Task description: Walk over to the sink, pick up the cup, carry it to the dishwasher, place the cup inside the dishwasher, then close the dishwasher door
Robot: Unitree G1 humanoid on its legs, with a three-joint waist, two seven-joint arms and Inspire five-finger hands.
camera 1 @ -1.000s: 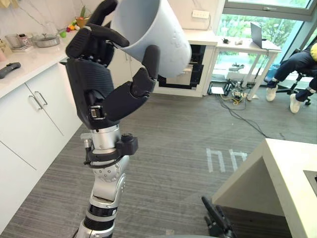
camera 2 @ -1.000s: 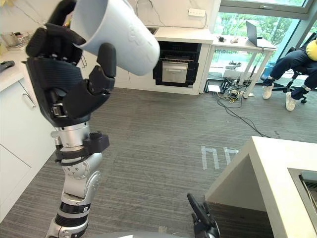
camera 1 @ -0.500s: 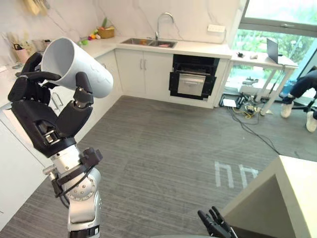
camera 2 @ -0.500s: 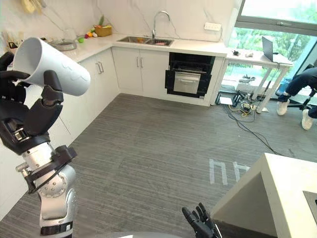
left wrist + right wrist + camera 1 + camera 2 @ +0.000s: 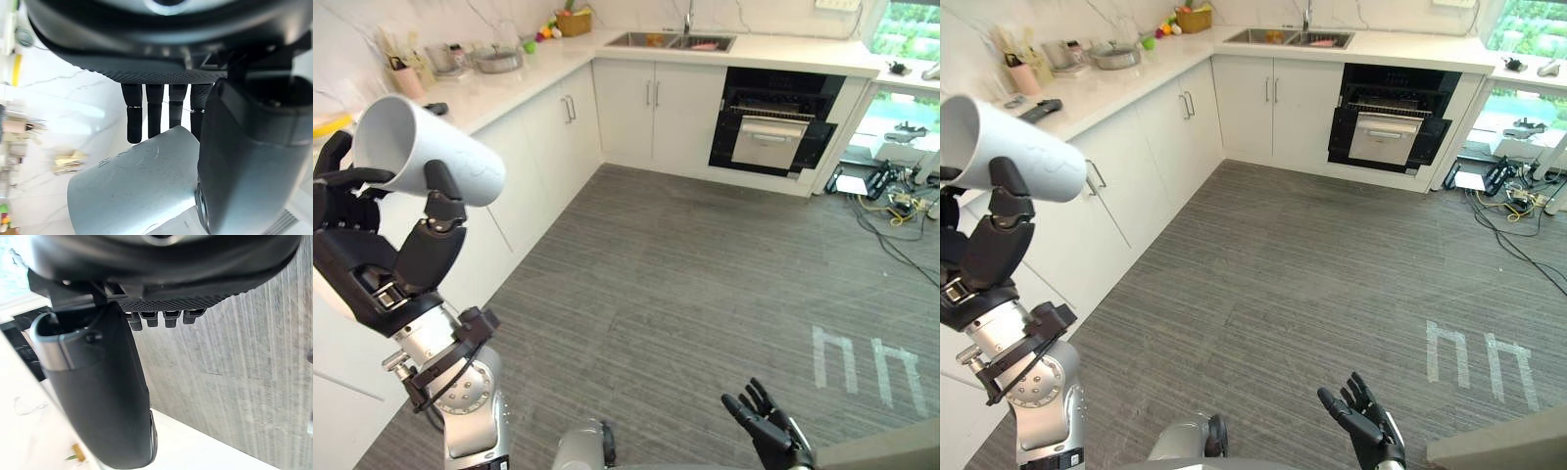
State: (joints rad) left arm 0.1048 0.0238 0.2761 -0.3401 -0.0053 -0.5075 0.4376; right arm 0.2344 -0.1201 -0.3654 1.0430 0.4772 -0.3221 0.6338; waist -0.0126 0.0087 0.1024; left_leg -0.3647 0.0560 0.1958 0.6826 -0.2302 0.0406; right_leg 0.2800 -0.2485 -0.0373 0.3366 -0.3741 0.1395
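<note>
Left eye view: your left hand (image 5: 372,264) was raised beside the white cabinets (image 5: 543,147). Its fingers and thumb were wrapped round the white cup (image 5: 435,159), which lay tilted nearly on its side. Your right hand (image 5: 766,431) hung low over the grey floor (image 5: 685,284), fingers spread, empty. The sink (image 5: 671,41) and a black appliance (image 5: 773,122) stood well apart from both hands.

Right eye view: same arrangement.

Left wrist view: fingers (image 5: 149,115) reached behind the cup, and the thumb (image 5: 239,161) lay against its side.

Right wrist view: your right hand grasped nothing.
</note>
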